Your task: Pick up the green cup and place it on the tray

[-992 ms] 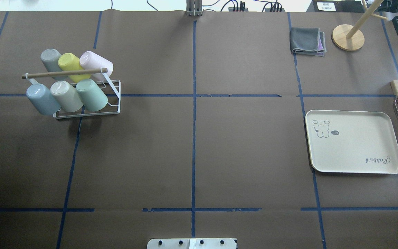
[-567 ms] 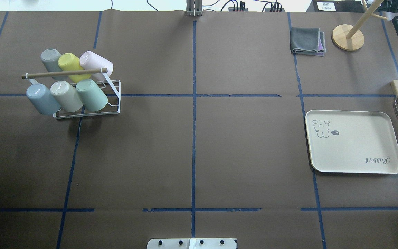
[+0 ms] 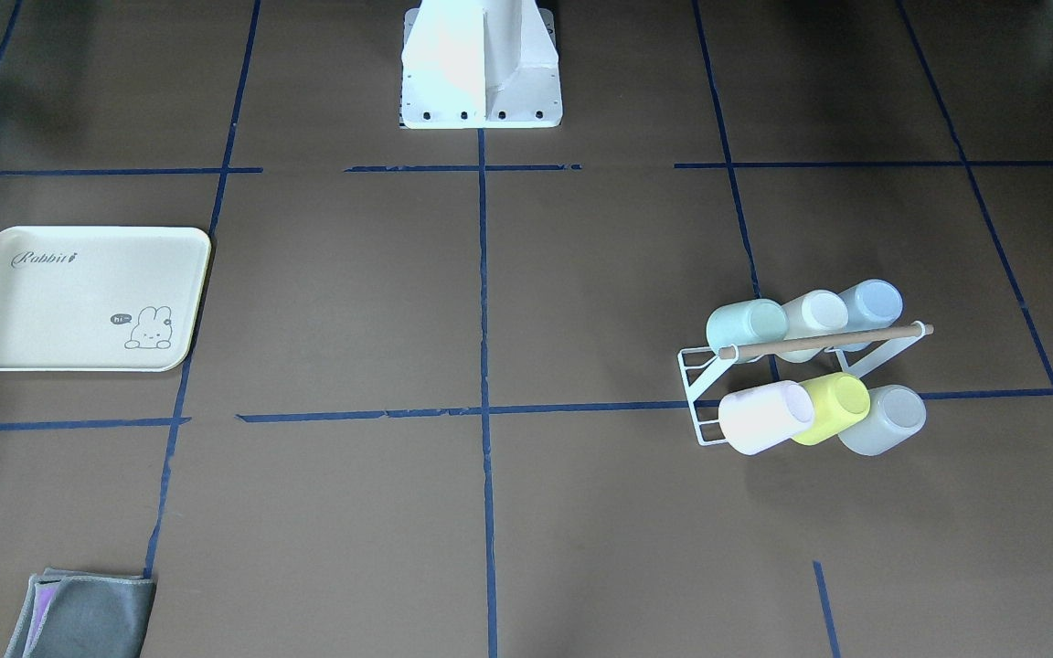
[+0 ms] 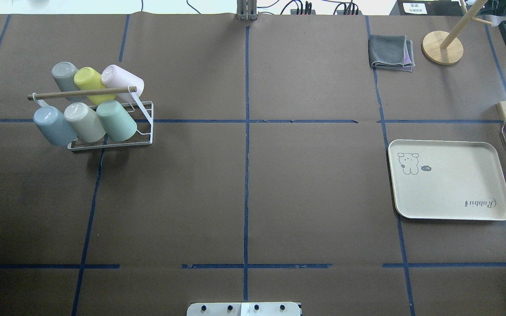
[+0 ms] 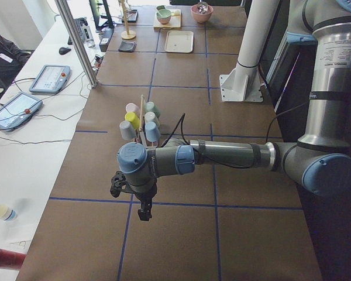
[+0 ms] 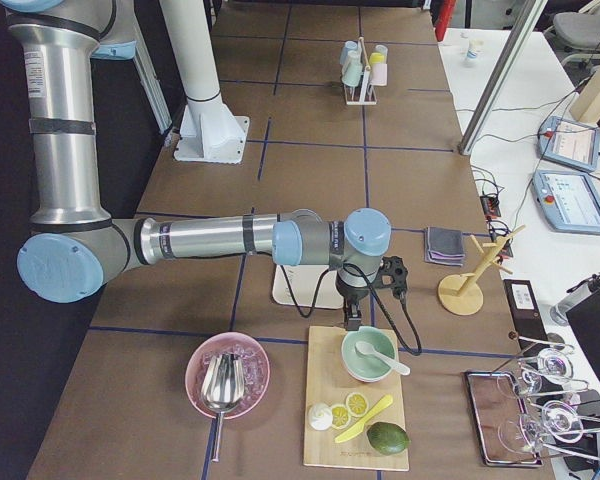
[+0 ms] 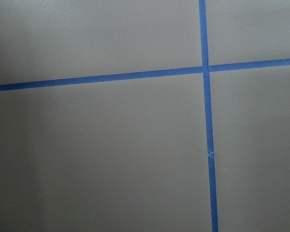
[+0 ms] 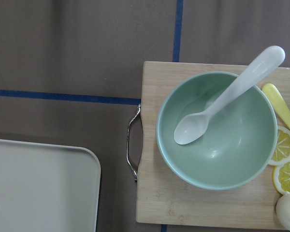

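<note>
The green cup [image 4: 117, 120] is a pale mint tumbler lying tilted on a white wire rack [image 4: 144, 112], at the right end of the row nearer the robot. It also shows in the front view [image 3: 746, 327]. The cream tray [image 4: 450, 193] with "Rabbit" script lies flat on the right and holds nothing. My left gripper [image 5: 143, 213] hangs over bare table short of the rack, and it is open. My right gripper [image 6: 352, 320] hangs between the tray's corner [image 8: 38, 188] and a cutting board, and it is open too.
The rack also holds yellow-green [image 4: 88, 81], pink [image 4: 121, 81], grey [image 4: 65, 74], blue [image 4: 53, 126] and beige [image 4: 84, 122] cups. A wooden board [image 8: 183, 203] with a green bowl [image 8: 232, 159] and spoon lies right of the tray. A grey cloth [image 4: 390, 52] and wooden stand [image 4: 442, 47] sit far right.
</note>
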Action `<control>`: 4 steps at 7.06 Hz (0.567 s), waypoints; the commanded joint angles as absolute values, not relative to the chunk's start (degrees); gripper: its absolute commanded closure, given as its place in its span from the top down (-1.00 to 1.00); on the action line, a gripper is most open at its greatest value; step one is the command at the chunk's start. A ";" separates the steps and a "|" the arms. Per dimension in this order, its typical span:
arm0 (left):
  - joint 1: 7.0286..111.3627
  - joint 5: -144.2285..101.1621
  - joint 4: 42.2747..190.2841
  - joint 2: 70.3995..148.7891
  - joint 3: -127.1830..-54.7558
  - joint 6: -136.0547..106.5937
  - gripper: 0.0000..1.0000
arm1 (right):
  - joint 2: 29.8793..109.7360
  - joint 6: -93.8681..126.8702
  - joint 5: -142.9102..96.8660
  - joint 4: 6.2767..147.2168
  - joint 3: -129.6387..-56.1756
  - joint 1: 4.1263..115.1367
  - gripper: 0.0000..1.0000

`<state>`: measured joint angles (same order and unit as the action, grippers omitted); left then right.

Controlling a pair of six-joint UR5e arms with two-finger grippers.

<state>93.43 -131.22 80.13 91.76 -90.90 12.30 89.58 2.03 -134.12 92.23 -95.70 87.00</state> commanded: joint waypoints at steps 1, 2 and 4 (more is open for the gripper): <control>93.43 -131.22 80.07 91.76 -91.49 12.30 1.00 | 92.10 16.08 -134.56 80.06 -95.80 83.26 0.99; 93.43 -131.22 80.07 91.76 -91.49 12.30 1.00 | 94.11 23.31 -134.47 71.63 -95.54 80.19 0.99; 93.43 -131.22 80.16 91.67 -91.49 12.30 1.00 | 97.19 30.82 -134.47 64.72 -95.89 75.35 0.99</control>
